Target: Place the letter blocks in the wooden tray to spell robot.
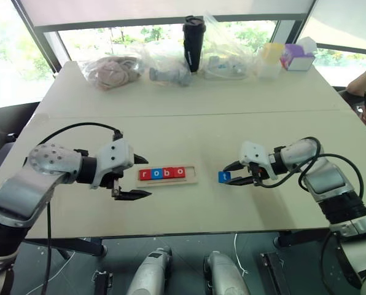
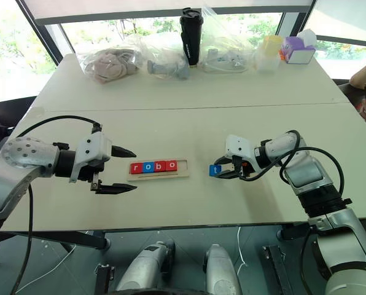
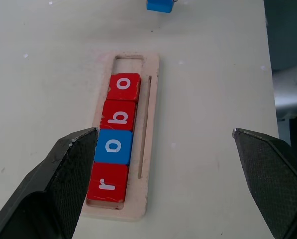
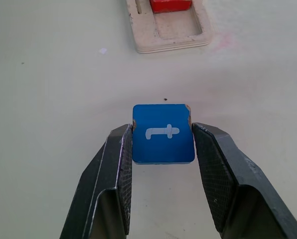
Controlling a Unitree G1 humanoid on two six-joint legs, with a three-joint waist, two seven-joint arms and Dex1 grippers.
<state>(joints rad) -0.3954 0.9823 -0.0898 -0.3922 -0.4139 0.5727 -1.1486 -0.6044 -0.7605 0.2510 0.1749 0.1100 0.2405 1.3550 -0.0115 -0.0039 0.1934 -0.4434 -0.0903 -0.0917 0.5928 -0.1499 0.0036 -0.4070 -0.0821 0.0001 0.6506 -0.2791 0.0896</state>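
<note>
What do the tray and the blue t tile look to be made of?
The wooden tray: pale unpainted wood, apparently layered ply, judging by its matte grain and stepped rim. The t tile: probably wood under glossy blue paint, since bare tan shows at its chipped corners.

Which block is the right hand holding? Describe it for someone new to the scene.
Above the pale table, just right of the long pale-wood tray holding r-o-b-o, the right hand pinches a small flat blue square block. It alone sits outside the tray and bears a white t.

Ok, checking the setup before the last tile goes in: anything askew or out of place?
Nothing stands out. The four tiles sit in line in the wooden tray, spelling r, o, b, o. The blue t block is squarely between the right claw fingers.
</note>
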